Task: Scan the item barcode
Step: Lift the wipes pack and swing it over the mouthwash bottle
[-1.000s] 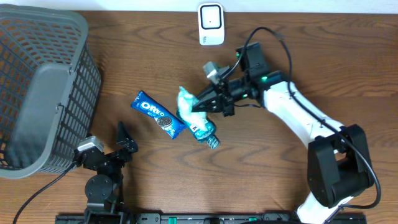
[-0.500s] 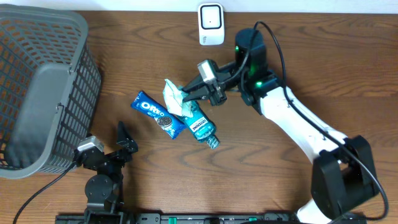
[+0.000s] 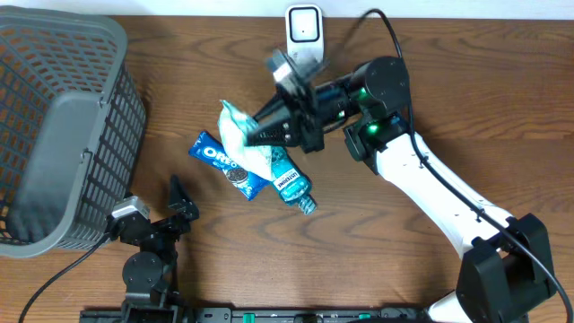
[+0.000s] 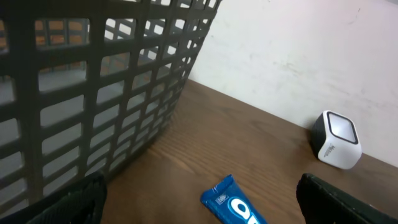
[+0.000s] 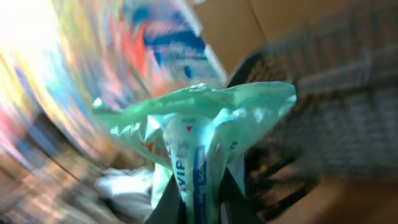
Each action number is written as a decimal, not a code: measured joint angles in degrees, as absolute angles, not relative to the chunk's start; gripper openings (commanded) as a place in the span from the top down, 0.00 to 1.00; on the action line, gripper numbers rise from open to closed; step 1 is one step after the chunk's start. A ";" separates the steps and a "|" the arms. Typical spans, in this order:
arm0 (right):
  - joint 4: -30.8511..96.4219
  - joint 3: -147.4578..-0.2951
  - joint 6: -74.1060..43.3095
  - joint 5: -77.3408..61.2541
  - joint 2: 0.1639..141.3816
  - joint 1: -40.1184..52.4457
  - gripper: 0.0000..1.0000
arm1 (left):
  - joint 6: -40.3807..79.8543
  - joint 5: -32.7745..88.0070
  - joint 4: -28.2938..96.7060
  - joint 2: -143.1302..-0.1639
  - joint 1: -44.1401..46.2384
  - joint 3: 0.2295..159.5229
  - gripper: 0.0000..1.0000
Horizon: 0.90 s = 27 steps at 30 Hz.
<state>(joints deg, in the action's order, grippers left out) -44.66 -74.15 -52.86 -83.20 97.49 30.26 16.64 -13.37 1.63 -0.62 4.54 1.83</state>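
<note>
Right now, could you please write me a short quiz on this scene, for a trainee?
1. True or false: the right gripper is shut on the wipes.
2. What does the left gripper hold? A) Oreo pack B) bottle C) nothing
3. Fill in: the basket is on the robot's ____ side.
Key: 1 true; 2 C; 3 left.

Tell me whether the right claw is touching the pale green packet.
Touching: the right wrist view shows the right claw pinching the pale green packet.
</note>
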 measured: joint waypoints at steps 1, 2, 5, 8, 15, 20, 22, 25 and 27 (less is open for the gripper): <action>-41.01 -74.19 -58.37 -82.61 97.45 30.24 0.99 | 16.64 -13.37 1.63 -0.62 4.54 1.83 0.02; -36.69 -74.22 -63.18 -82.19 97.36 30.24 0.99 | 16.64 -13.37 1.65 -0.62 4.51 1.83 0.02; -17.87 -74.17 -73.63 -80.75 97.38 30.24 0.99 | 16.62 -13.41 1.58 -0.62 4.49 1.83 0.02; -2.79 -74.17 -78.02 -79.55 97.38 30.13 0.99 | 16.62 -13.41 1.61 -0.62 4.49 1.83 0.02; 48.21 -73.91 -86.11 -68.75 97.43 29.85 0.99 | 16.47 -13.34 1.61 -0.58 4.49 1.83 0.02; 53.15 -73.76 -89.43 -64.66 97.43 28.80 0.98 | 16.47 -13.39 1.63 -0.58 4.49 1.83 0.02; 53.15 -73.76 -89.89 -64.20 97.43 28.49 0.99 | 16.47 -13.39 1.63 -0.58 4.49 1.83 0.02; 53.15 -73.76 -90.48 -64.18 97.43 28.49 0.98 | 16.47 -13.39 1.63 -0.58 4.49 1.83 0.02; 53.17 -73.76 -90.85 -64.18 97.43 28.49 0.98 | 16.47 -13.39 1.63 -0.58 4.49 1.83 0.02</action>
<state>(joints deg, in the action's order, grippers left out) 53.17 -73.76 -90.85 -64.18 97.43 28.49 16.47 -13.39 1.63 -0.58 4.49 1.83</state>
